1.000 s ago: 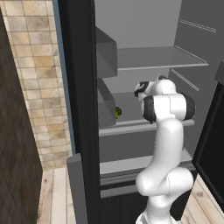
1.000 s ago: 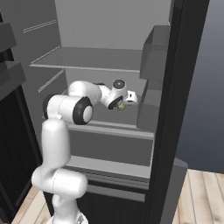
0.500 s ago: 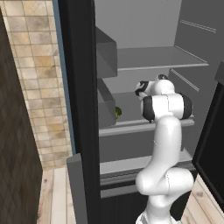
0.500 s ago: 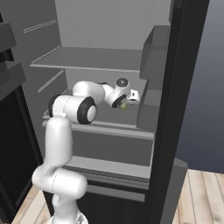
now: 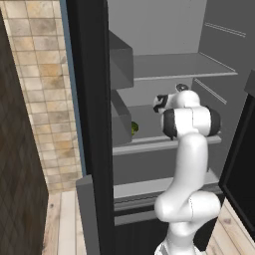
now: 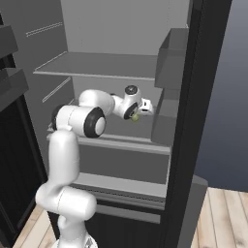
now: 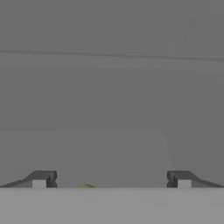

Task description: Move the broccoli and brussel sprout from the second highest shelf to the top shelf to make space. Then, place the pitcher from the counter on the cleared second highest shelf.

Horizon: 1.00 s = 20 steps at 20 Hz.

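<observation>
My gripper (image 6: 141, 111) reaches into the fridge just above the second highest shelf (image 6: 121, 143), jaws open and empty. The brussel sprout (image 6: 135, 117), a light yellow-green ball, sits right under the hand near the shelf's door-side end. In the hand view its top (image 7: 86, 187) peeks up between the spread fingertips (image 7: 41, 179), left of my gripper's (image 7: 111, 181) middle. In the left base view my gripper (image 5: 159, 103) hangs over the shelf (image 5: 149, 145), and a small green lump (image 5: 133, 128) lies half hidden by a door bin; broccoli or sprout, I cannot tell. The top shelf (image 5: 184, 74) is bare. Pitcher and counter are out of view.
Grey door bins (image 5: 121, 64) (image 6: 170, 65) jut in beside the shelves, close to the hand. The dark fridge door edge (image 5: 92, 124) stands at the left, tiled wall (image 5: 45, 99) beyond it. Lower drawers (image 6: 121, 191) sit beneath the arm.
The hand has only edged slightly along the shelf toward the door side. The jaws have stayed open and the green pieces have not moved.
</observation>
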### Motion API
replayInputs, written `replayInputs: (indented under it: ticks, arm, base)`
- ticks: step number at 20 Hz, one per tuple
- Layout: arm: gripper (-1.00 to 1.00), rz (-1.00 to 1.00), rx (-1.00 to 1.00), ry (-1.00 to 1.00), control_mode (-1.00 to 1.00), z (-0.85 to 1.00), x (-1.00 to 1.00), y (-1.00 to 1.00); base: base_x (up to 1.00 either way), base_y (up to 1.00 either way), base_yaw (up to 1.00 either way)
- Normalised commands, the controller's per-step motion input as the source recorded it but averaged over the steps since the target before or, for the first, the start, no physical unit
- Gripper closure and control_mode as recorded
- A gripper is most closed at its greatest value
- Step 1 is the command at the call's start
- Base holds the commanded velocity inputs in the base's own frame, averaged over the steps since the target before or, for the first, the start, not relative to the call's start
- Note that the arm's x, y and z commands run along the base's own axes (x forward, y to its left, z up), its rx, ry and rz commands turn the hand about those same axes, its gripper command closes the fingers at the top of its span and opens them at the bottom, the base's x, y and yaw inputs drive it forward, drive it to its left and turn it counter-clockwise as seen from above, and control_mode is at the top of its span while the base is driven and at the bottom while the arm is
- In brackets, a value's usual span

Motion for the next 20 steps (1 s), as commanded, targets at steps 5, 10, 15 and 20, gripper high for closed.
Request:
replayInputs:
  ticks: [5, 10, 15, 20]
  arm:
    - [-1.00, -0.06, -0.05, 0.00, -1.00, -0.49, -0.50, 0.32]
    - [-1.00, -0.05, -0.02, 0.00, -1.00, -0.39, -0.39, 0.18]
    - [-1.00, -0.05, 0.00, 0.00, -1.00, -0.35, -0.12, 0.05]
    - [1.00, -0.07, 0.00, 0.00, -1.00, -0.30, 0.00, 0.10]
  base:
    - [0.00, 0.00, 0.00]
    - [0.00, 0.00, 0.00]
    - [0.00, 0.00, 0.00]
    - [0.00, 0.00, 0.00]
